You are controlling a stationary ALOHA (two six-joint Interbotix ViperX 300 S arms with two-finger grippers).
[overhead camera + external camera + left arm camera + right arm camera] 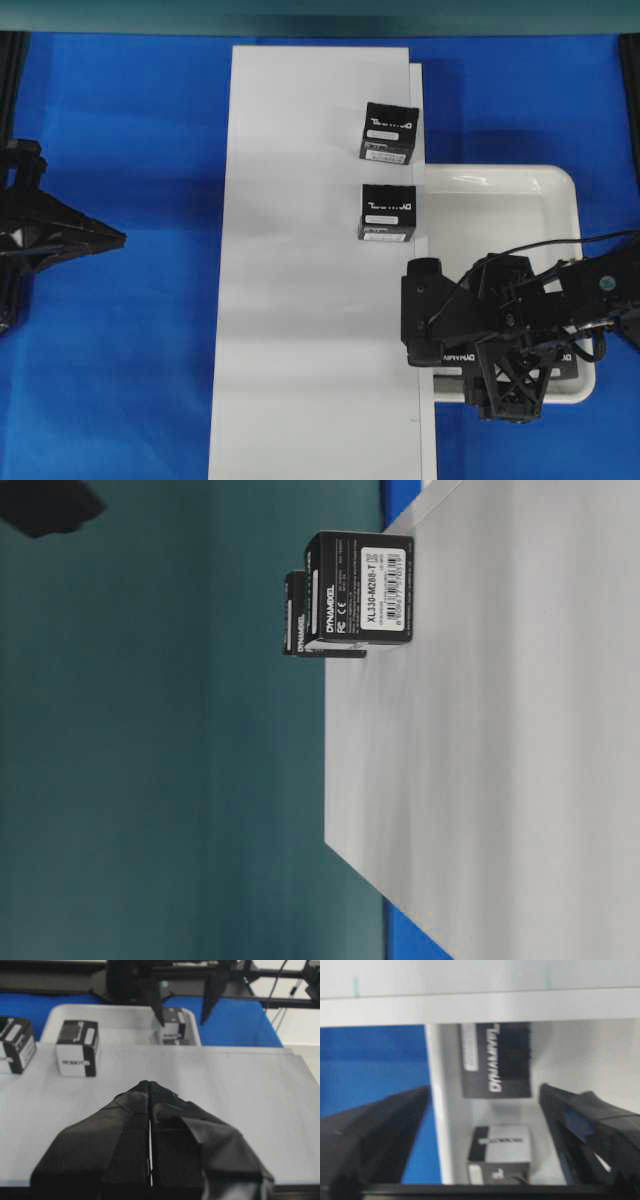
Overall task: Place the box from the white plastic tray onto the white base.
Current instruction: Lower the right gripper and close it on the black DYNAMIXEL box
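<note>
The box (496, 1059), a small black carton with white logo lettering and a white label strip, sits in the lower left part of the white plastic tray (520, 185), close to its near rim. The tray is shallow, glossy, with rounded corners and a raised rim, at right of the overhead frame, its left edge against the white base (300, 350). The base is a long, flat, matte board running top to bottom through mid-frame.

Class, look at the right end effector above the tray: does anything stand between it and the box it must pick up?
Nothing visible does. The right end effector is open above the box in the white plastic tray, one finger on each side, with no other object between them.
</note>
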